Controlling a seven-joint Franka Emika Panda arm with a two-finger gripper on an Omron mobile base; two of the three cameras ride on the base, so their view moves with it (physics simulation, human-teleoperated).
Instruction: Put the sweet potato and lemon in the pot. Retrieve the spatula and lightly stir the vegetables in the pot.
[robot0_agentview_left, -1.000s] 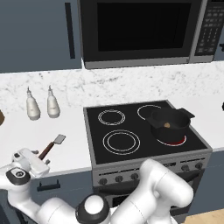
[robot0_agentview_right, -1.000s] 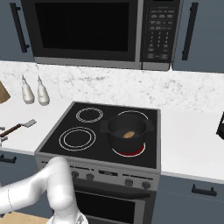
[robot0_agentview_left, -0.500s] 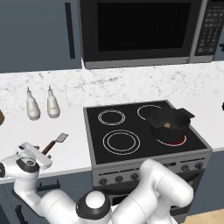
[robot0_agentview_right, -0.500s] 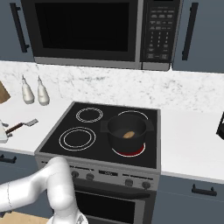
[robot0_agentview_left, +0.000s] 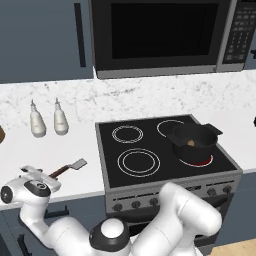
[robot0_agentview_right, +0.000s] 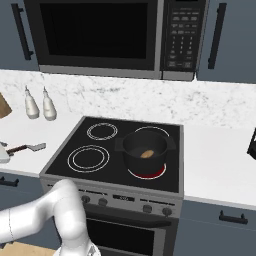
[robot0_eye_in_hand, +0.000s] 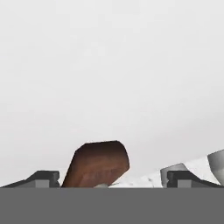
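You have the gripper (robot0_eye_in_hand: 113, 183) low at the bottom of the hand view, jaws spread wide with one dark tip at each side and the reddish-brown handle end of the spatula (robot0_eye_in_hand: 97, 164) rising between them; nothing is clamped, and you cannot tell whether either tip touches the handle. In the left base view the spatula (robot0_agentview_left: 68, 167) lies on the white counter (robot0_agentview_left: 75, 150) at the lower left of the frame, its grey blade pointing toward the stove (robot0_agentview_left: 160, 150) and its handle running under the white hand at the counter's front edge. In the right base view the spatula (robot0_agentview_right: 27, 147) sits at the far left edge.

The pot (robot0_agentview_left: 194, 141) stands on the front right burner, right of centre in the left base view, with the red ring glowing under it. In the right base view the pot (robot0_agentview_right: 145, 149) is near mid-frame, and you can see the sweet potato (robot0_agentview_right: 147, 153) lying inside it. Two small white bottles (robot0_agentview_left: 47, 119) stand together at the back of the counter, upper left.
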